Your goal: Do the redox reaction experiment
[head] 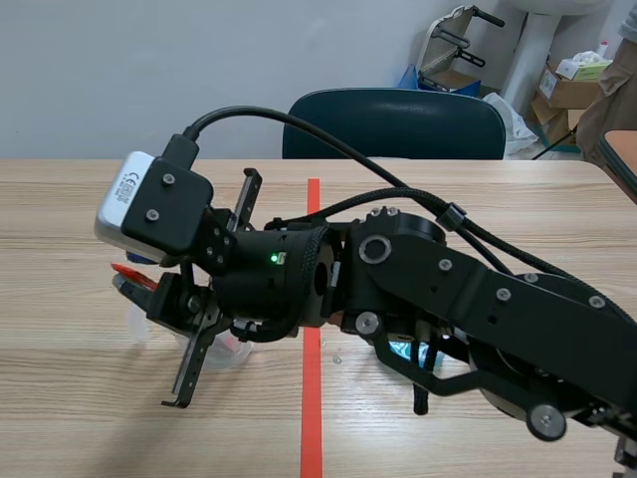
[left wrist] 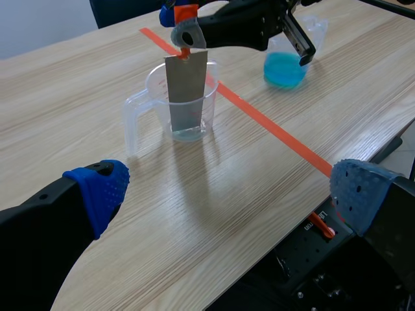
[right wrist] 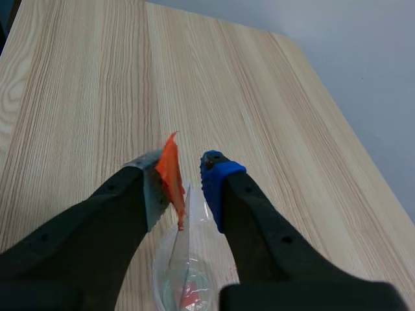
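The left claw (left wrist: 228,189) hung low over the near part of the bench (left wrist: 78,97) with its fingers spread wide, a blue pad (left wrist: 97,191) at each side and nothing between them. Ahead of it stood a clear cup (left wrist: 155,97) with a handle, just beside the orange-red tape line (left wrist: 272,129). A grey metal plate (left wrist: 187,91) stood nearly upright inside the cup, its lower end down near the bottom, where there looked to be a little clear liquid. An orange tab (left wrist: 187,11) rose from the plate's top edge into the right claw (left wrist: 180,27), which hung directly above the cup; whether that claw was clamped on the tab or only around it, I could not tell. The right arm (head: 478,289) came in from its own side and reached across the tape line to get there. Beyond the line, under that arm, sat a second clear cup (left wrist: 285,65) holding blue liquid, well apart from the first. Past the far edge of the bench were a dark chair (head: 398,124) and some cardboard boxes (head: 567,95)
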Controlling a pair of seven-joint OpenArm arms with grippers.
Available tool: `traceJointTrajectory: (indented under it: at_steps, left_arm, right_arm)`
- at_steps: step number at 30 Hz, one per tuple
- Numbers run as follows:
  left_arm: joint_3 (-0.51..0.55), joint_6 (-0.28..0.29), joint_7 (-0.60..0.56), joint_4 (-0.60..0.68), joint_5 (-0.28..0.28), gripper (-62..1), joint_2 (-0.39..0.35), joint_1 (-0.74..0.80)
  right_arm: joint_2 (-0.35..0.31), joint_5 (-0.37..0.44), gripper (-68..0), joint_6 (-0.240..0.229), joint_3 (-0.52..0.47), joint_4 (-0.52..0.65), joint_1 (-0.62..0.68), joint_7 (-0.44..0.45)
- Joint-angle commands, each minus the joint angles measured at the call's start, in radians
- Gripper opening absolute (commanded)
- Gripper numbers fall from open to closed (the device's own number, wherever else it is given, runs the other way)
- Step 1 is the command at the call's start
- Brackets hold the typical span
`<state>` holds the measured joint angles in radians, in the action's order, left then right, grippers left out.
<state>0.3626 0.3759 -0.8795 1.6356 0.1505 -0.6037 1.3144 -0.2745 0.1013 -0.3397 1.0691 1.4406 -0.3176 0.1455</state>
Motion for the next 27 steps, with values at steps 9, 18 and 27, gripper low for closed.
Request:
traceJointTrajectory:
  at_steps: [9, 18, 27]
  left_arm:
    - [-0.001, 0.004, -0.013, 0.008, 0.006, 1.4, 0.010, 0.002]
    - [-0.001, 0.004, -0.013, 0.008, 0.006, 1.4, 0.010, 0.002]
    - [-0.001, 0.004, -0.013, 0.008, 0.006, 1.4, 0.010, 0.002]
  right_arm:
    - [0.000, 0.019, -66.9, 0.003, -0.005, 0.018, -0.018, 0.010]
    - [0.000, 0.085, -66.9, -0.013, -0.060, 0.066, -0.018, -0.100]
    - [0.000, 0.156, -66.9, -0.051, -0.130, 0.167, -0.018, -0.247]
